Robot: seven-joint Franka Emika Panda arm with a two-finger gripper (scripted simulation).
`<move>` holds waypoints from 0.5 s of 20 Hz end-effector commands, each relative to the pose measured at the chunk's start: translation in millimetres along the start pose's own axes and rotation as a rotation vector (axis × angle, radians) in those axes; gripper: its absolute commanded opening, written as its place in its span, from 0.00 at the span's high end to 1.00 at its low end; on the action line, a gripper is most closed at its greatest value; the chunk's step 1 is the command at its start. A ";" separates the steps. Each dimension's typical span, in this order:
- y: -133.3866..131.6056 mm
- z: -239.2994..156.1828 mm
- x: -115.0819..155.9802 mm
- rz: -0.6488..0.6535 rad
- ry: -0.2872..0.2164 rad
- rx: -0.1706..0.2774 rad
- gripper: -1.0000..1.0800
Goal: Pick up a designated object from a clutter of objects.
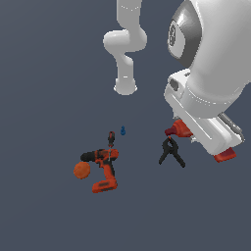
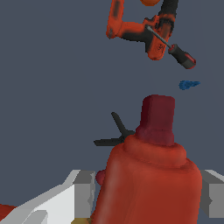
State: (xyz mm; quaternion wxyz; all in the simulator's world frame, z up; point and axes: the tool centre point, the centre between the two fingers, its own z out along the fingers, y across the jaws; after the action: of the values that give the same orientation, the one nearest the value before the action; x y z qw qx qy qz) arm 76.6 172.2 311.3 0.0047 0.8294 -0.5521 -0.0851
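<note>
Between the gripper's (image 2: 148,197) fingers (image 2: 83,194), which pinch its body on either flank, sits the small all-red drill (image 2: 151,175), its dark nose aimed at twelve o'clock in the wrist view. It looks rigid and smooth-shelled, likely light but nose-heavy, so the broad body seems the safest hold. The exterior view shows what the wrist view also shows: the black spring clamp (image 1: 171,153) just beside the drill, and the orange ball (image 1: 81,170) touching the larger orange-red drill (image 1: 104,168), well apart.
</note>
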 end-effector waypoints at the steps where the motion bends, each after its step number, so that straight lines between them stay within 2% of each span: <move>1: -7.7 -14.9 -2.6 0.000 0.000 0.004 1.00; 10: -30.4 -51.0 -9.0 -0.001 -0.001 0.004 1.00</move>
State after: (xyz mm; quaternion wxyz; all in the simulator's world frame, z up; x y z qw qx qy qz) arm 104.5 185.8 351.5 0.0045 0.8293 -0.5521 -0.0857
